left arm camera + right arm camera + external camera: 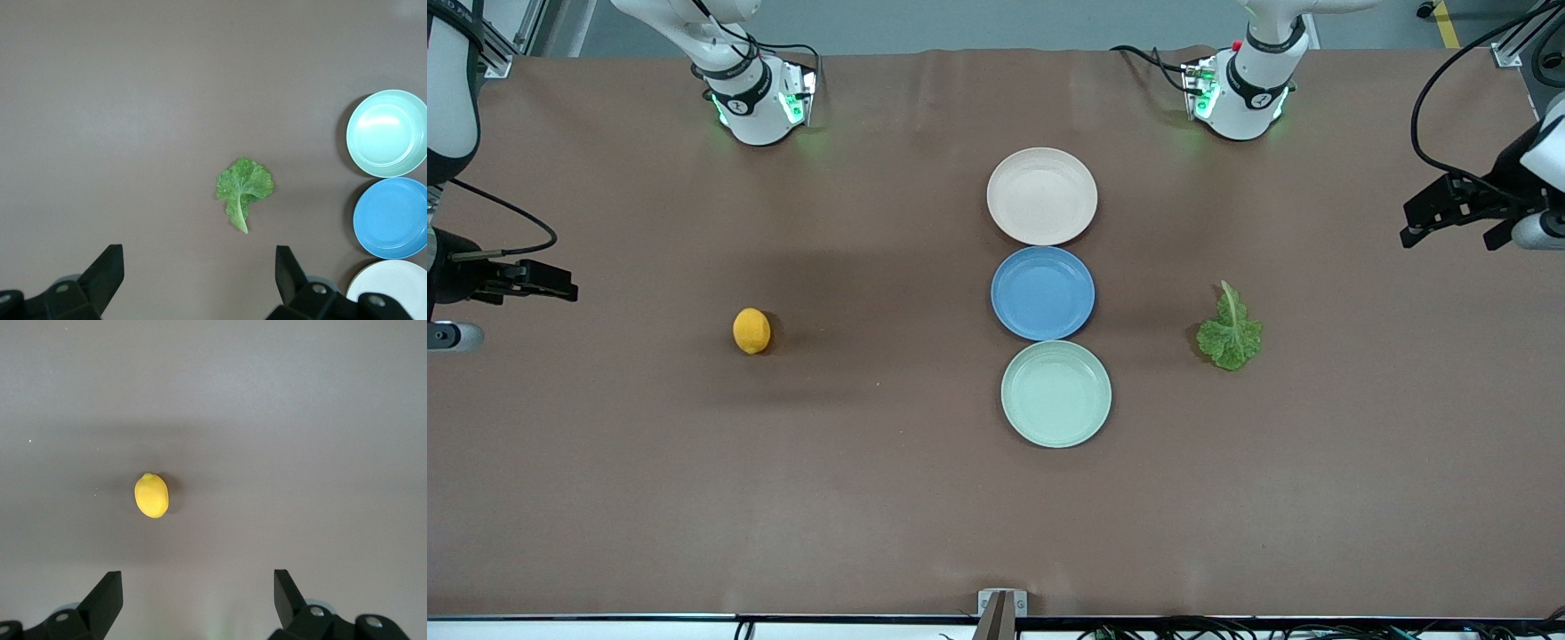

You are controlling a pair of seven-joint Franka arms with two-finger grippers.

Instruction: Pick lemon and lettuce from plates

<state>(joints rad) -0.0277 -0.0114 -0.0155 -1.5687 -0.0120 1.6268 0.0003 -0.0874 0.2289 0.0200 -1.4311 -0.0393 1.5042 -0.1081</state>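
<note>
Although the task names picking from plates, the lemon [751, 331] and lettuce [1230, 335] both lie on the bare bench [694, 498], mid-left and mid-right of the front frame, so that part appears done. All three plates in the centre column (cream plate [1042, 196], blue plate [1042, 293], mint plate [1056, 393]) are empty. Left hand [1449, 213], right edge, and right hand [529, 280], left edge, hang with fingers spread, holding nothing.

The table [871, 498] wore a matt brown covering, faintly creased. All three plates, cream [1041, 196], blue [1042, 293] and mint [1056, 394], looked like smooth plastic with a soft sheen. The lemon [751, 331] showed smooth skin, the lettuce [1230, 336] a crinkled leaf.
</note>
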